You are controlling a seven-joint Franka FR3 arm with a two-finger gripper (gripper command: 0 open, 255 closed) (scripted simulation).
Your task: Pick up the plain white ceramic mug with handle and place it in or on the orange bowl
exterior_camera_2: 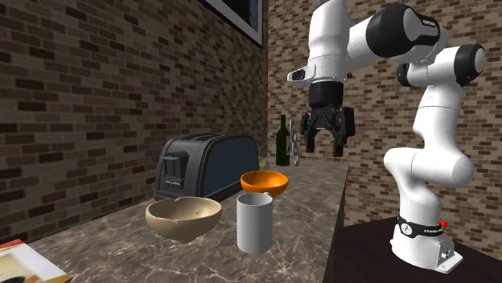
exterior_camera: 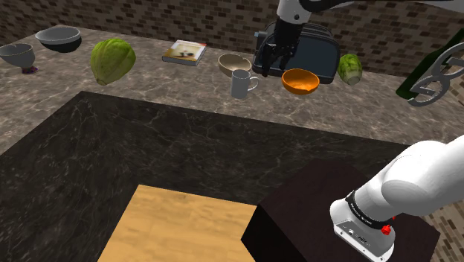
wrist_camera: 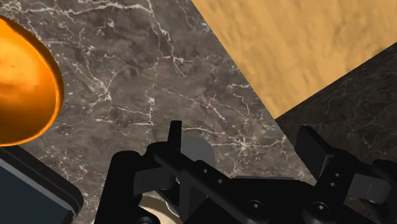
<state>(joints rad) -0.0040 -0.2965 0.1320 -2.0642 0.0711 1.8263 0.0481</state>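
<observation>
Your gripper [exterior_camera: 274,61] [exterior_camera_2: 326,143] hangs open above the worktop [exterior_camera: 156,95], its two black fingers [exterior_camera_2: 309,137] spread apart and holding nothing. In the shoulder view you see it in front of the dark toaster [exterior_camera: 312,45], above the gap between the mug [exterior_camera: 241,83] and the orange bowl [exterior_camera: 300,80]. The mug looks pale grey. It stands upright on the worktop with its handle turned toward the orange bowl, and nothing touches it. A beige bowl [exterior_camera: 233,63] sits just beside it on the toaster's side, and the orange bowl is near but apart from it. In the second exterior view, the mug [exterior_camera_2: 254,223] stands nearest the camera with the beige bowl [exterior_camera_2: 183,218] at its left. The orange bowl [exterior_camera_2: 264,182] is behind them, and the gripper is well above the bowl's level. In the wrist view the gripper [wrist_camera: 243,133] looks down on marbled worktop with the orange bowl [wrist_camera: 25,89] off to one side. Farther along the worktop you have a book [exterior_camera: 184,52], a cabbage [exterior_camera: 112,59] and a green bottle [exterior_camera_2: 282,141].
</observation>
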